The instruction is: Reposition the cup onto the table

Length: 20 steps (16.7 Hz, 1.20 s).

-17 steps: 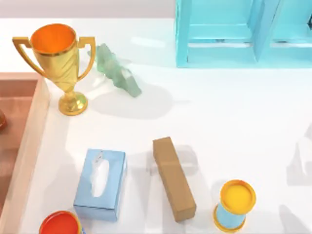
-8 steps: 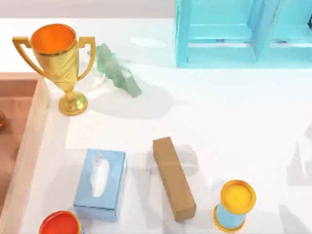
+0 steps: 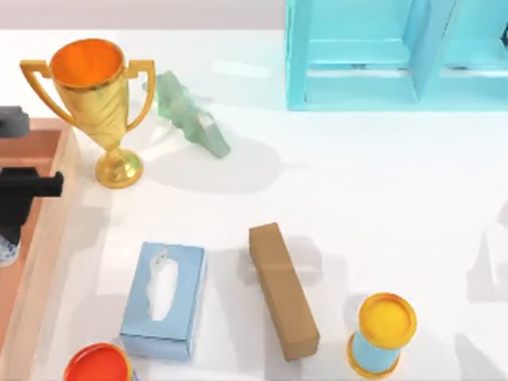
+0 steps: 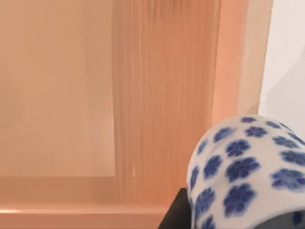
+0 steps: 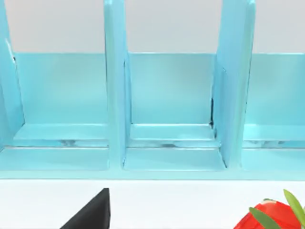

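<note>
One arm has come into the top view since half a second ago: the left gripper [image 3: 14,222] now hangs over the reddish wooden tray [image 3: 49,238] at the table's [image 3: 381,198] left edge, clamped on the cup [image 3: 6,252]. Seen from the left wrist, the cup [image 4: 248,171] is white with dark blue flower-like dots, above the tray floor. Facing the light-blue rack [image 5: 171,105], the right gripper [image 5: 90,212] is parked.

Bright, even light; the glossy white tabletop [image 3: 381,190] shows soft grey shadows and faint glare. The gold two-handled trophy [image 3: 91,103] gleams, edges softly blurred.
</note>
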Each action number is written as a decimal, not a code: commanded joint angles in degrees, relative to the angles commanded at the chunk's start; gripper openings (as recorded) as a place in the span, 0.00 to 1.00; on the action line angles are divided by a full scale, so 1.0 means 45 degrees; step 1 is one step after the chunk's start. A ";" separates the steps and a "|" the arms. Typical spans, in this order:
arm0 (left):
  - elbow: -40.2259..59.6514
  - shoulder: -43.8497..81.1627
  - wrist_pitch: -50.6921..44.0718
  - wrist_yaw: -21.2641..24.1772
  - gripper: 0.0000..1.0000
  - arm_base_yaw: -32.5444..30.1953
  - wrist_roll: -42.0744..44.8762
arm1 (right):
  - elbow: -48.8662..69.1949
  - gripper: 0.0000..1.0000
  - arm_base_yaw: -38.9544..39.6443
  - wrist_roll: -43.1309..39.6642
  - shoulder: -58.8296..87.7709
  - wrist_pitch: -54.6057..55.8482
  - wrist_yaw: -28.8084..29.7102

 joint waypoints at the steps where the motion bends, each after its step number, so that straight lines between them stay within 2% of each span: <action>1: 0.0096 -0.0096 -0.0120 -0.0023 0.00 -0.0183 -0.0190 | 0.0000 1.00 0.0000 0.0000 0.0000 0.0000 0.0000; 7: 0.0174 0.0003 -0.0168 -0.0016 0.00 -0.0348 -0.0378 | 0.0000 1.00 0.0000 0.0000 0.0000 0.0000 0.0000; 10: 0.0673 0.0310 -0.0352 -0.0024 0.00 -0.1579 -0.1621 | 0.0000 1.00 0.0000 0.0000 0.0000 0.0000 0.0000; 13: 0.1277 0.0714 -0.0520 -0.0026 0.00 -0.3990 -0.4071 | 0.0000 1.00 0.0000 0.0000 0.0000 0.0000 0.0000; 20: 0.2198 0.1748 -0.0571 0.0075 0.00 -1.1506 -1.1512 | 0.0000 1.00 0.0000 0.0000 0.0000 0.0000 0.0000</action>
